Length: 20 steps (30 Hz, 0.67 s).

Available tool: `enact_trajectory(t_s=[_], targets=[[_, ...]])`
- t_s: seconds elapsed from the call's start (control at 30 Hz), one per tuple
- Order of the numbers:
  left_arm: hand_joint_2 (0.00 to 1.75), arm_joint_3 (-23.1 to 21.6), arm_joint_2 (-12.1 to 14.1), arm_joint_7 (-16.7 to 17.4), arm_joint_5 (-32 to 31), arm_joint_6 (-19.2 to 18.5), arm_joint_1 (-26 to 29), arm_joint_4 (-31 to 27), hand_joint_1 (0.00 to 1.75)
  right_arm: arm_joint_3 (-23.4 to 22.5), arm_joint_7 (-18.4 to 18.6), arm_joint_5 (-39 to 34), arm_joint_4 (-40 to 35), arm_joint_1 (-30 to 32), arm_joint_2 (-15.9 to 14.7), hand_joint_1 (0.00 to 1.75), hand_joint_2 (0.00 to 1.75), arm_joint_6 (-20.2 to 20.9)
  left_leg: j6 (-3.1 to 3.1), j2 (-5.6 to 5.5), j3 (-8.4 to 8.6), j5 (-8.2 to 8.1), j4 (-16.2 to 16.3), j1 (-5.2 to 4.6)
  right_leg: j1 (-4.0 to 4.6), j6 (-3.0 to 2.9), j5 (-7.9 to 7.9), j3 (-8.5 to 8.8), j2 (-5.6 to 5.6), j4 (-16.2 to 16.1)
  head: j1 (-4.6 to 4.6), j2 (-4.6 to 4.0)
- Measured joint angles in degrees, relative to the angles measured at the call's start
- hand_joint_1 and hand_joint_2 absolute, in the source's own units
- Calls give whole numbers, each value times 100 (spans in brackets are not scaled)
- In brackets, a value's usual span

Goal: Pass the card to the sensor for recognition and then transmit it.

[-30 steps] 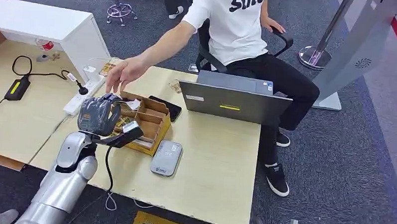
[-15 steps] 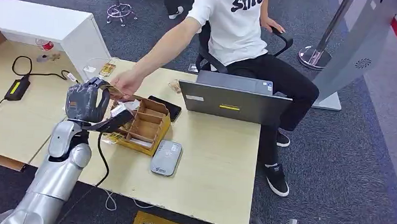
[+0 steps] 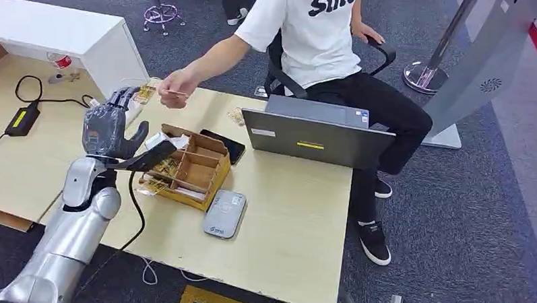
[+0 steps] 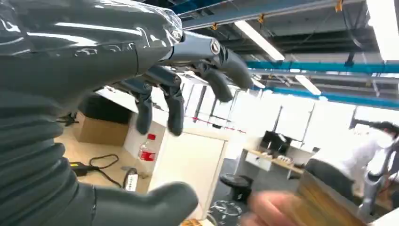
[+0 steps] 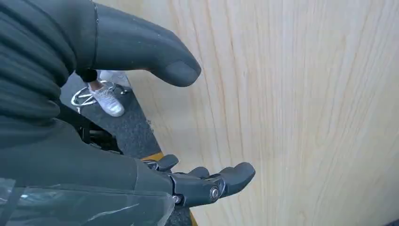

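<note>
- Above the left part of the worktop, the left hand is raised with its fingers spread and it holds nothing.
- A person's hand, beyond the robot's hand on the far side, pinches the card; the card is apart from the robot's fingers.
- From the left wrist camera, the card and the person's fingers look blurred, just in front of the open fingers.
- Judging from this, the handover step seems complete or nearly so: the card is with the person, not with the robot.
- The grey sensor lies flat on the near side of the worktop, just right of the cardboard box, with nothing on it.
- The right hand hangs beside a wooden surface, fingers loosely open and empty.
- The next move probably calls for drawing the left arm back, clear of the box and the black cable; if another card is needed, the hand must reach into the box.
</note>
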Motion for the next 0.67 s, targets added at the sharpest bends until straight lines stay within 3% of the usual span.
enact_trajectory(t_s=[0.2,0.27,0.33,0.43,0.47,0.5,0.57,0.63,0.67], targets=[[175,236,-260,-695,1074,654,749,-901,0,0,-81,-105,9,20,0,0,175,22,0,0,-1,-1,0,-1,-1,0,0,0,1,-1,0,0],[175,422,-451,-1331,1842,999,1161,-1391,0,-2,-118,-140,9,42,0,0,175,31,1,8,-2,-4,-1,-1,-1,0,0,-1,5,-2,0,0],[175,691,-735,-2355,2897,1397,1522,-1930,0,-9,-125,-168,9,68,0,0,175,39,3,4,-7,-5,-1,-1,-1,5,-4,-3,2,-5,2,0],[175,1019,-1028,-2927,3658,1457,1979,-2660,0,-15,-135,-184,13,74,0,0,175,51,4,-3,-8,-8,-3,-2,-1,5,-6,1,-4,-4,4,0],[175,1167,-1119,-2946,3734,1460,2193,-2764,0,-17,-142,-177,15,89,0,0,175,46,0,1,-6,-11,-3,-2,-1,5,-6,-1,0,-5,2,0],[175,1373,-1273,-2970,4289,1449,2439,-3244,0,-17,-229,-82,15,122,-4,0,175,-108,3,9,-5,-14,-3,-1,0,5,-6,-3,6,-6,4,0],[175,1826,-1462,-2979,5214,1238,2826,-3517,0,24,-473,250,18,217,-70,0,175,-521,4,5,-5,-16,-3,-2,-2,9,-11,-3,2,-8,7,0],[175,2465,-1648,-2941,6001,645,3058,-3584,0,138,-687,652,37,341,-151,0,175,-965,5,-5,-12,-17,-3,-1,0,13,-17,-5,-5,-9,-7,0],[175,2847,-1780,-2944,6249,138,3102,-3569,0,197,-691,816,61,401,-199,0,175,-1148,5,-12,-14,-16,-3,4,2,13,-18,-6,-11,-11,-7,0]])
